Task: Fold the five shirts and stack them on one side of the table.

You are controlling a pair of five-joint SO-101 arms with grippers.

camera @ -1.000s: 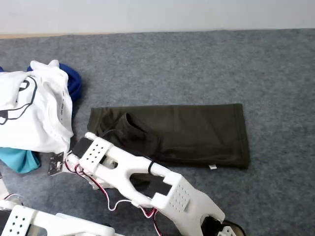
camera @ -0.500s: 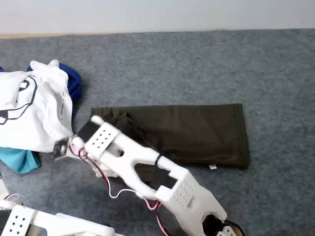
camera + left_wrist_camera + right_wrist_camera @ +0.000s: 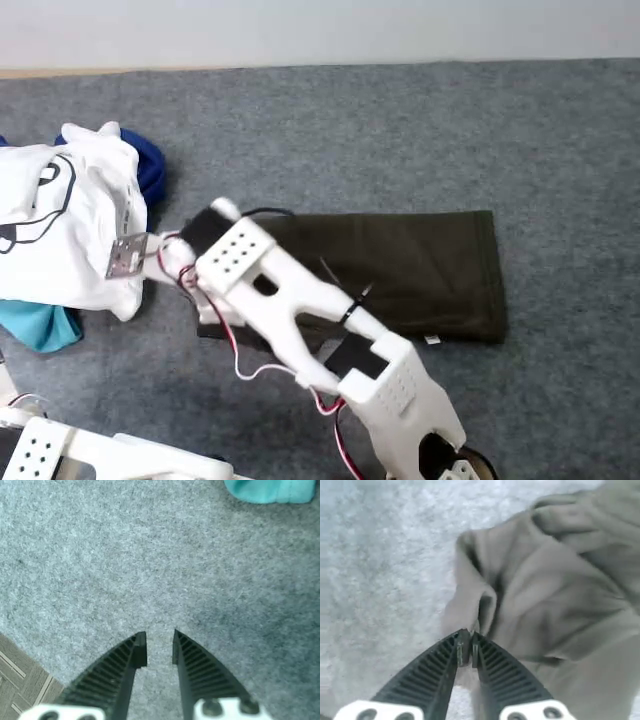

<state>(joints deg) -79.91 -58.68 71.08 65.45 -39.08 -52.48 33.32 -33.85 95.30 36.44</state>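
— What are we having trouble making out?
— From above, the right arm (image 3: 300,310) is lying across the left end and near edge of the olive shirt (image 3: 420,270), so we are losing that corner and the arm's own tip beneath it. The white shirt (image 3: 60,230) is running off the left border and covering most of the blue shirt (image 3: 150,170) and the teal shirt (image 3: 40,325).
— And the tools?
— At the wrist we are seeing the right gripper (image 3: 467,650) pinching the olive shirt's edge, with cloth bunching at its tips. The left gripper (image 3: 159,647) is hanging over the grey table (image 3: 400,120), tips slightly parted and gripping nothing.
— Where are we finding room?
— Grey felt is stretching beyond the shirt toward the far wall (image 3: 300,30) and off to the right.
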